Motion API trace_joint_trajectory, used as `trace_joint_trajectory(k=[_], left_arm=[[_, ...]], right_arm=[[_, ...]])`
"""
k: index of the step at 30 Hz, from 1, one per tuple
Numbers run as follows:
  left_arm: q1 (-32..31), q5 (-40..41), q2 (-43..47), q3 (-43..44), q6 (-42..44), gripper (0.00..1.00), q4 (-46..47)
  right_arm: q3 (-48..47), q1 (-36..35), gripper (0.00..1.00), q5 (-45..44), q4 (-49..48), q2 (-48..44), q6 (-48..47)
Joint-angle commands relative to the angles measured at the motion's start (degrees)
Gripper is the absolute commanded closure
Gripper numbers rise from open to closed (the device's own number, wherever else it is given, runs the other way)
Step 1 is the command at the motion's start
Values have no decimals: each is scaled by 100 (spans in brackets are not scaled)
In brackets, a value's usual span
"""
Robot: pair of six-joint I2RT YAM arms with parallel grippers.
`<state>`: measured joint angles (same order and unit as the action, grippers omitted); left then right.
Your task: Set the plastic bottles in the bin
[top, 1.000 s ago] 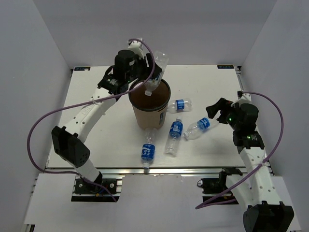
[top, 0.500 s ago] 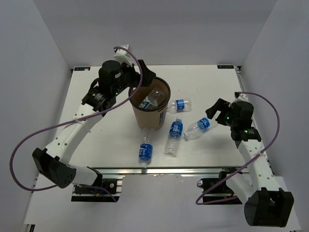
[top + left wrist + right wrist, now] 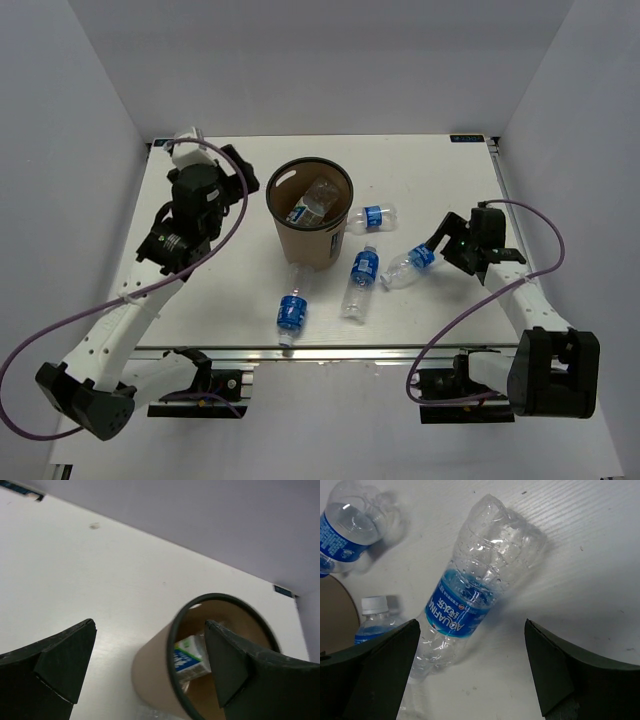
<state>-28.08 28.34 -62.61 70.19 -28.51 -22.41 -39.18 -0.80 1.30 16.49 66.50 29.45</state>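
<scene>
one bottle (image 3: pixel 315 200), white-green labelled, lay inside the bin (image 3: pixel 308 245), just ahead of the left gripper (image 3: pixel 237 176), whose jaws stood wide and empty. four blue-banded bottles (image 3: pixel 362 272) remained on the table (image 3: pixel 450 170). one lay between the right gripper's (image 3: pixel 441 238) spread fingers, ungrasped, and the other three lay beyond it, near the bin's foot. judged about a fifth done.

Five plastic bottles (image 3: pixel 363 272); one bin (image 3: pixel 308 246).
</scene>
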Motion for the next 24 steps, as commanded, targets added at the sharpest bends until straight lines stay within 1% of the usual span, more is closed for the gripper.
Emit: trace_joint_trajectory(k=[1,3,8,11,16,19,20,22,24], left_arm=[[171,620,213,-679,-627,2,-553],[284,664,415,-1059,-857,2,-623],[399,893,644,-1963,-1727,2,-940],[399,507,689,-2307,-1789,2,-809],[399,524,601,-2370,-1903,2,-1116],[391,375,644,-2475,-1895,2,-1064],[399,348,671,-2510,-1895,2,-1046],[399,287,706,-2589,-1903,2,-1002],[399,217,724,-2633,-1904,2,-984]], right_arm=[[156,9,11,38,-795,91,324],[165,10,11,-94,-1059,266,351],[-46,9,11,-95,-1008,960,482],[-20,10,11,-411,-1192,1267,570],[-177,18,12,-481,-1306,1725,570],[-257,18,28,-473,-1394,1726,579],[-257,18,37,-455,-1499,1561,579],[-336,18,40,-499,-1509,1306,544],[-572,18,45,-473,-1561,822,369]])
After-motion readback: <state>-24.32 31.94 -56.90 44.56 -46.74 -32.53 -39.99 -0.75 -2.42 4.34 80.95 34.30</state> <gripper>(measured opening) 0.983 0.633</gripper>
